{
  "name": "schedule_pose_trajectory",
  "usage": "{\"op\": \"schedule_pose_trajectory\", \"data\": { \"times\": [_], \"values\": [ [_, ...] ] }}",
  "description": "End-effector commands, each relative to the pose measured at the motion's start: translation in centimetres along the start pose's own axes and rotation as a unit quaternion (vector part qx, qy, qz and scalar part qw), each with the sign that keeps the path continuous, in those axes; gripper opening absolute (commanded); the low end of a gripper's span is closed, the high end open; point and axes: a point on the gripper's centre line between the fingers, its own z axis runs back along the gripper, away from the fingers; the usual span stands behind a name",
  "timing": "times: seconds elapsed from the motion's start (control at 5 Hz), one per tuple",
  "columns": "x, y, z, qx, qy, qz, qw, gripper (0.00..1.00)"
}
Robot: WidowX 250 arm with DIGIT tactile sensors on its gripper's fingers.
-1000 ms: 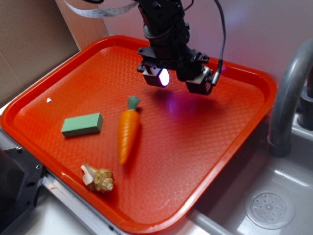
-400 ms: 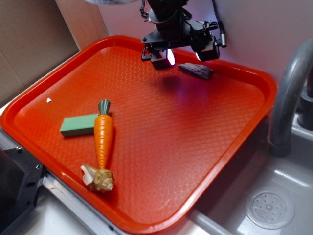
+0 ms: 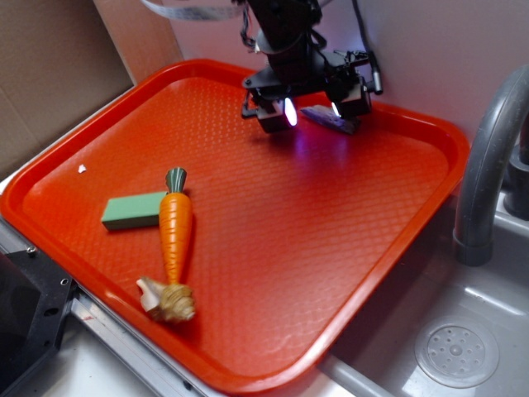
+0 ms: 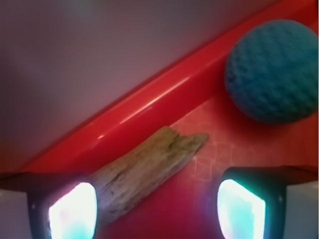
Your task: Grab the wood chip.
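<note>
We see the hand (image 3: 312, 106) low over the far part of the red tray (image 3: 388, 265), close to the tray's back rim. Its two fingers stand apart, each lit at the tip with a bright white-violet glow, and nothing is clamped between them. The wood chip (image 3: 332, 121) lies flat on the tray floor just inside the back rim, partly hidden behind the right-hand finger in the exterior view. In the wrist view the wood chip (image 4: 144, 172) runs at a slant along the rim, its lower end reaching behind the glowing finger (image 4: 73, 211) at the left of that picture, while the other finger (image 4: 240, 209) stands clear of it with bare tray between. We cannot tell whether the near finger touches the wood. A blue dimpled ball (image 4: 273, 69) sits in the upper right of the wrist view, near the rim and apart from the chip.

Toward the front of the tray, well apart from the hand, an orange toy carrot (image 3: 174, 227) lies with its green top pointing away from us. A green rectangular block (image 3: 131, 210) lies just beside it on the left, touching or nearly so, and a tan spiral seashell (image 3: 168, 301) sits at the carrot's tip. A grey faucet (image 3: 483, 157) rises at the right, above a sink (image 3: 455, 351).
</note>
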Motion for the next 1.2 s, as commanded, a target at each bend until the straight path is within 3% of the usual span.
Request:
{"op": "schedule_pose_trajectory", "data": {
  "times": [0.0,0.2,0.6,0.8,1.0],
  "values": [
    [1.5,1.3,-2.4,0.041,0.001,0.000,0.999,1.00],
    [0.7,1.8,-1.3,0.030,0.019,-0.008,0.999,1.00],
    [-2.8,3.3,4.3,-0.041,0.037,-0.046,0.997,1.00],
    [-3.8,3.9,6.5,-0.071,0.025,-0.067,0.995,1.00],
    [-3.3,3.0,6.7,-0.071,0.008,-0.055,0.996,1.00]
  ]
}}
